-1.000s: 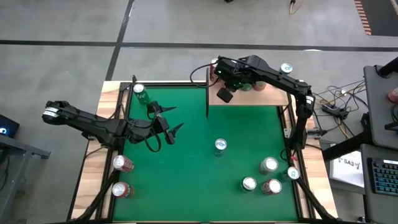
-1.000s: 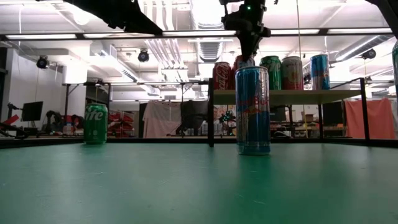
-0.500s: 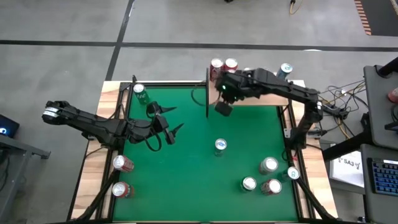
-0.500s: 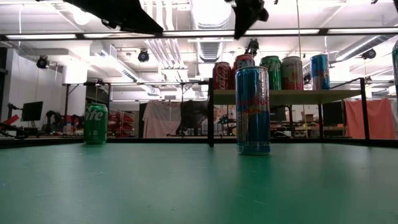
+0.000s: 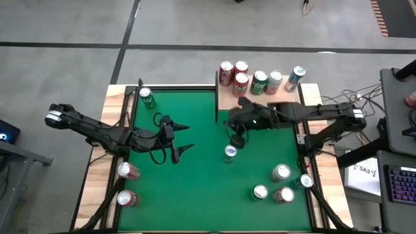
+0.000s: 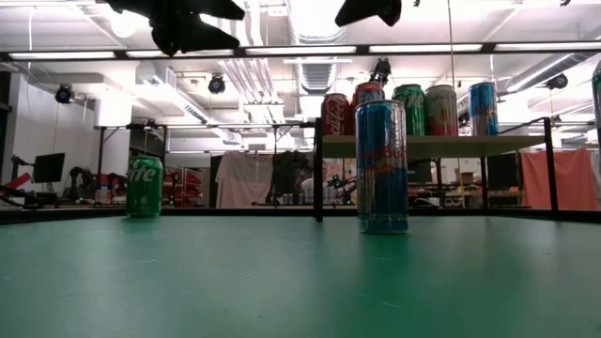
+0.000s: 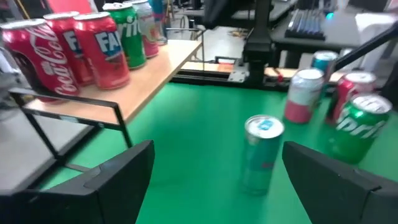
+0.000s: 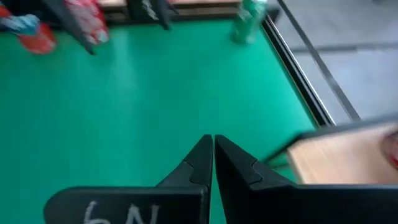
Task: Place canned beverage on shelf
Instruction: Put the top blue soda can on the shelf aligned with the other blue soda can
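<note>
Empty, fingers pressed together: right gripper (image 5: 238,137) above the green felt table (image 5: 195,195), just beside the tall blue slim can (image 5: 230,153) standing mid-table. Fingers spread wide, nothing held: left gripper (image 5: 184,138), well apart. Six cans already crowding the small light-wood shelf (image 5: 286,99). Risk: knocking the tall can over on approach, or toppling shelf neighbours while placing.

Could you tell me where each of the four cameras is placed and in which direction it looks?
High view: above the table, looking straight down; shows both arms, the shelf and cans.
Low view: at tabletop height, looking level across the felt; arm parts hang in from above.
Left wrist view: on the left arm, facing the blue can between its open fingers.
Right wrist view: on the right arm, looking down at the felt past its shut fingers.
Shared: the blue can appears in the high, low and left wrist views.
</note>
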`<action>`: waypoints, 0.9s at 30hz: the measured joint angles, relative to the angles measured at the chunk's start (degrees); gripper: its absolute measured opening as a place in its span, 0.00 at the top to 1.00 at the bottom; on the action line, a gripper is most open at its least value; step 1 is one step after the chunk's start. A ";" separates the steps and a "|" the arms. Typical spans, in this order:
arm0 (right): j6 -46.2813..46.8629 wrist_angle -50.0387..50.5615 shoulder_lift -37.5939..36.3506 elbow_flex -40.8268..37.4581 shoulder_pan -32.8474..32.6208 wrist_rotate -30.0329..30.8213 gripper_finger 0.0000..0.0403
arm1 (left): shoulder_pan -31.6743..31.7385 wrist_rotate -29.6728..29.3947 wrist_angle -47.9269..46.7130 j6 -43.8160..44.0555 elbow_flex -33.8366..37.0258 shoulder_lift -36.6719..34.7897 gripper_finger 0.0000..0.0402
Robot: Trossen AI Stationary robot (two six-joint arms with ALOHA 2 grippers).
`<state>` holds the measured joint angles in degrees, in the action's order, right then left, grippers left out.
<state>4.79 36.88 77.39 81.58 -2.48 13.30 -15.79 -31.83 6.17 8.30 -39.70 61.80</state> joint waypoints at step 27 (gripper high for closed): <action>1.20 -39.71 -7.52 -28.60 -8.69 0.22 0.98 | -3.90 -0.09 11.27 7.38 0.00 14.00 0.16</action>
<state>5.99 -2.83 69.87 52.98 -11.17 13.52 -19.68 -31.92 17.44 15.68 -39.70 75.80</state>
